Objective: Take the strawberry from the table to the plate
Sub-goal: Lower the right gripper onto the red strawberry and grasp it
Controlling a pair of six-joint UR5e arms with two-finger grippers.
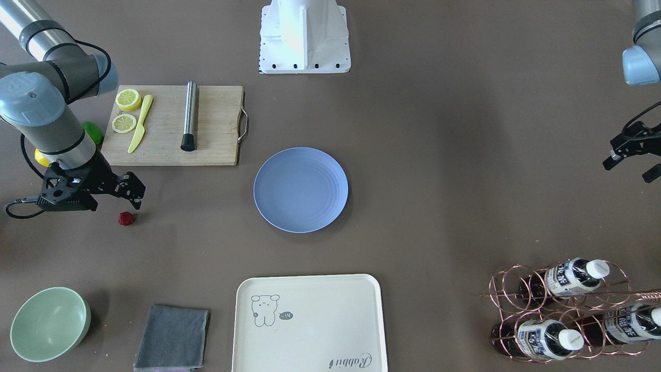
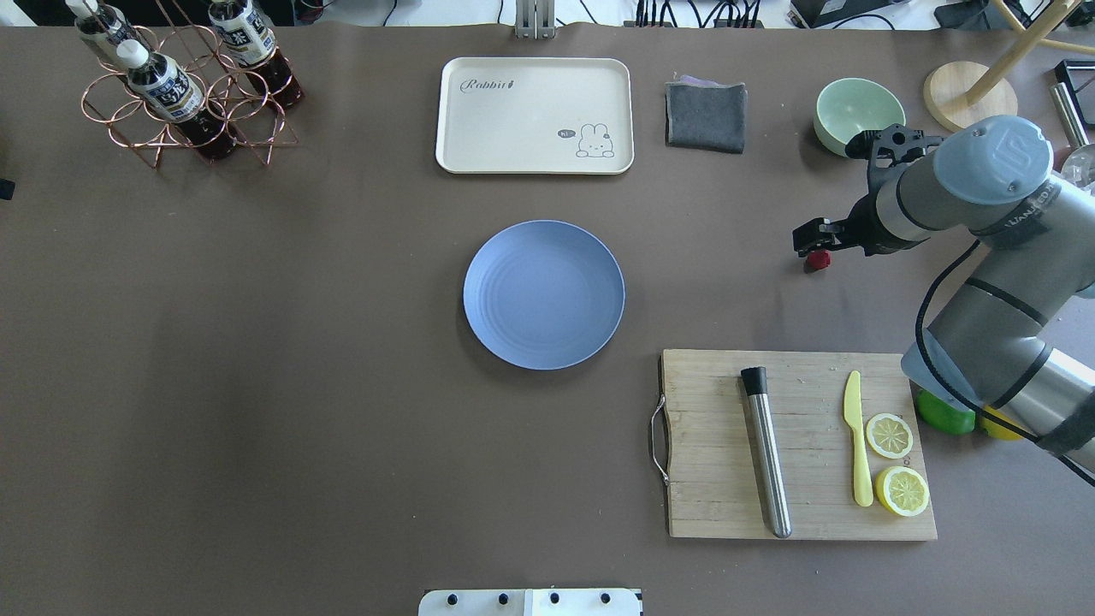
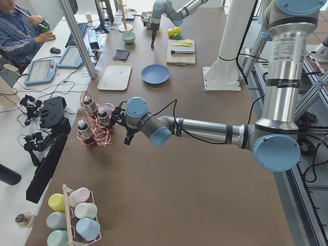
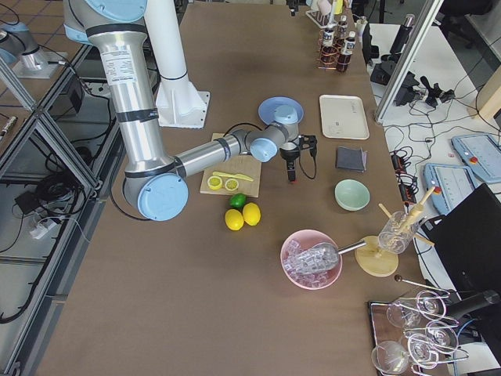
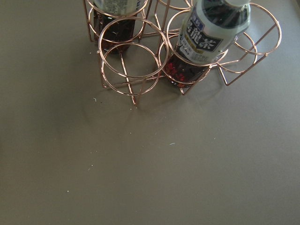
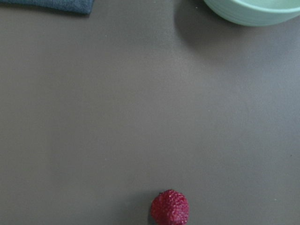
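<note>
Strawberry [image 2: 819, 259], roundish, loose on table [image 2: 342, 342] just beside right hand [image 2: 806, 245], grip indiscernible.

My right arm [image 2: 992, 342] is hiding most of the lime [image 2: 945, 417] and a lemon [image 2: 997, 425]. The front view's edge is cutting off part of my left gripper [image 1: 629, 170].

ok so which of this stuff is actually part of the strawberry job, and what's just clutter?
In the job:
strawberry, plate, table, right gripper beside the berry.

Lying about:
cutting board, lemon slices, yellow knife, steel rod, green bowl, grey cloth, cream tray, bottles, left gripper.
</note>
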